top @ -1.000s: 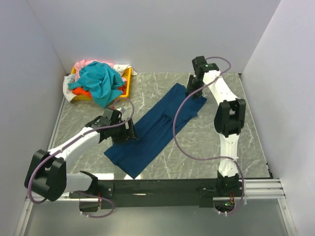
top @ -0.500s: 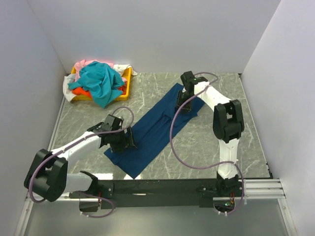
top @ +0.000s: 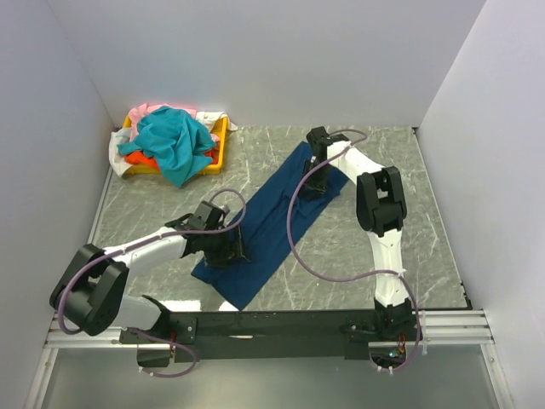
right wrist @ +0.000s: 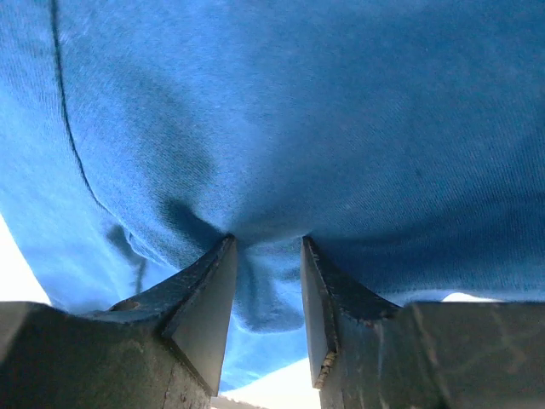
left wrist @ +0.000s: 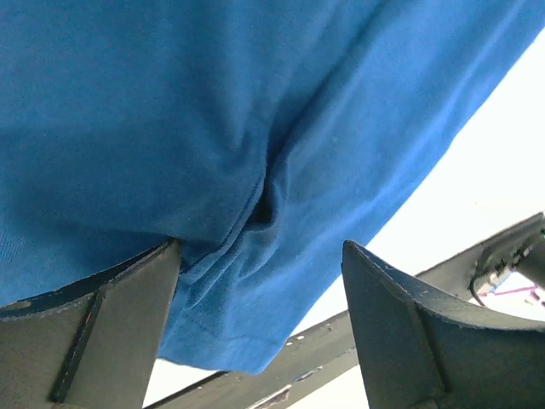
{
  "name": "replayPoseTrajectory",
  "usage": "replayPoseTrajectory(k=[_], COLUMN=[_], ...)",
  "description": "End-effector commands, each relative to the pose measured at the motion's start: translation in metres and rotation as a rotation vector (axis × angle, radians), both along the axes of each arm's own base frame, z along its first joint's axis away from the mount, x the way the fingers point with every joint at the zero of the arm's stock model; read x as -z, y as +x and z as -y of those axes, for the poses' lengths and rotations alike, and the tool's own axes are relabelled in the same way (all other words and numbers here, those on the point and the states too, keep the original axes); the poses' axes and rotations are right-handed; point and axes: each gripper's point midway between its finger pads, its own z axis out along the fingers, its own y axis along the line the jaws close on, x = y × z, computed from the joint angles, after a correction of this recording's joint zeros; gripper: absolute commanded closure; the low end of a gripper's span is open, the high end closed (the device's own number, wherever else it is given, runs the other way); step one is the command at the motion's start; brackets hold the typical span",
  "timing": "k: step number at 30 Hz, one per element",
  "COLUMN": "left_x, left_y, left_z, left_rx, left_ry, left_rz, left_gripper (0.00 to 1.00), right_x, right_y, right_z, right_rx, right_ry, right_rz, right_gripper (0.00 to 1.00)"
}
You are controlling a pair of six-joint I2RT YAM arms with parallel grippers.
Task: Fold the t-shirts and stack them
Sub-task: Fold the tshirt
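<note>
Grey marbled bench [top: 375, 247], boxed in by white walls. Nearest the arm bases: left gripper [top: 232, 249], spread wide and set down on the near end of the navy blue t-shirt [top: 272, 221], a ridge of cloth bunched between its fingers [left wrist: 102, 332] but not clamped. Laid out as a long diagonal band, near left to far right, flat on the bench. Further along, at the far end: right gripper [top: 311, 181], part open around a small pucker of the navy cloth, not yet pinching it. Beyond, in the far left corner: yellow tray [top: 223, 136], heaped with teal t-shirt [top: 174, 141] on top, orange t-shirt [top: 140, 159] under it, pink t-shirt [top: 149, 109] behind, white t-shirt [top: 117, 152] spilling over the left rim.
</note>
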Motion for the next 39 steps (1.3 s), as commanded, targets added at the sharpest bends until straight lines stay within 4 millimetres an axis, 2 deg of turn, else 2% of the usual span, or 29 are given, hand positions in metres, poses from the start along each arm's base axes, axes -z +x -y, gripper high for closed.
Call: replayPoseTrajectory(k=[1, 2, 4, 5, 7, 8, 9, 12, 19, 24, 26, 29, 30, 31, 33, 34, 35, 36, 37, 39], left_x=[0.018, 0.018, 0.013, 0.014, 0.01, 0.011, 0.01, 0.005, 0.002, -0.001, 0.0, -0.009, -0.013, -0.022, -0.032, -0.034, -0.045, -0.048, -0.056, -0.058], left_y=[-0.023, -0.024, -0.027, -0.028, -0.03, -0.03, -0.031, -0.03, -0.038, -0.045, -0.046, -0.04, -0.032, -0.029, -0.023, -0.018, -0.015, -0.015, -0.009, -0.009], left_z=[0.004, 0.008, 0.019, 0.022, 0.033, 0.038, 0.043, 0.061, 0.1, 0.118, 0.119, 0.118, 0.118, 0.119, 0.117, 0.113, 0.112, 0.107, 0.103, 0.093], left_rx=[0.051, 0.064, 0.104, 0.113, 0.147, 0.161, 0.177, 0.224, 0.336, 0.41, 0.414, 0.408, 0.401, 0.401, 0.395, 0.379, 0.373, 0.367, 0.344, 0.318], left_ry=[0.028, 0.019, -0.011, -0.015, -0.048, -0.058, -0.072, -0.132, -0.209, -0.243, -0.232, -0.215, -0.196, -0.198, -0.177, -0.151, -0.148, -0.13, -0.116, -0.081], left_rz=[-0.086, -0.097, -0.105, -0.115, -0.127, -0.131, -0.132, -0.141, -0.179, -0.183, -0.18, -0.139, -0.101, -0.071, -0.034, -0.005, 0.029, 0.04, 0.082, 0.093], left_gripper=[0.16, 0.16, 0.16, 0.16, 0.16, 0.16, 0.16, 0.16, 0.16, 0.16, 0.16, 0.16, 0.16, 0.16, 0.15, 0.15, 0.15, 0.15, 0.14, 0.14], right_x=[0.003, 0.011, 0.007, 0.015, 0.009, 0.016, 0.01, 0.009, 0.005, -0.002, -0.005, -0.021, -0.027, -0.042, -0.057, -0.076, -0.085, -0.091, -0.114, -0.119], right_y=[0.022, 0.023, 0.033, 0.032, 0.045, 0.047, 0.055, 0.068, 0.086, 0.097, 0.099, 0.103, 0.104, 0.105, 0.107, 0.106, 0.105, 0.101, 0.098, 0.085], right_z=[0.0, 0.0, -0.002, -0.001, -0.003, -0.001, -0.003, -0.005, -0.008, -0.014, -0.016, -0.021, -0.023, -0.025, -0.025, -0.025, -0.025, -0.023, -0.022, -0.016], right_rx=[0.012, 0.009, 0.01, 0.013, 0.014, 0.015, 0.018, 0.029, 0.039, 0.046, 0.044, 0.028, 0.02, 0.012, -0.001, -0.009, -0.02, -0.026, -0.033, -0.047], right_ry=[-0.025, -0.031, -0.036, -0.044, -0.043, -0.049, -0.04, -0.024, 0.021, 0.064, 0.075, 0.107, 0.12, 0.135, 0.15, 0.161, 0.16, 0.158, 0.164, 0.15], right_rz=[0.038, 0.024, 0.042, 0.02, 0.049, 0.037, 0.059, 0.082, 0.14, 0.172, 0.18, 0.218, 0.229, 0.256, 0.288, 0.318, 0.332, 0.338, 0.377, 0.371], right_gripper=[0.57, 0.57, 0.57, 0.57, 0.57, 0.57, 0.57, 0.57, 0.52, 0.5, 0.5, 0.5, 0.5, 0.49, 0.49, 0.49, 0.49, 0.49, 0.49, 0.49])
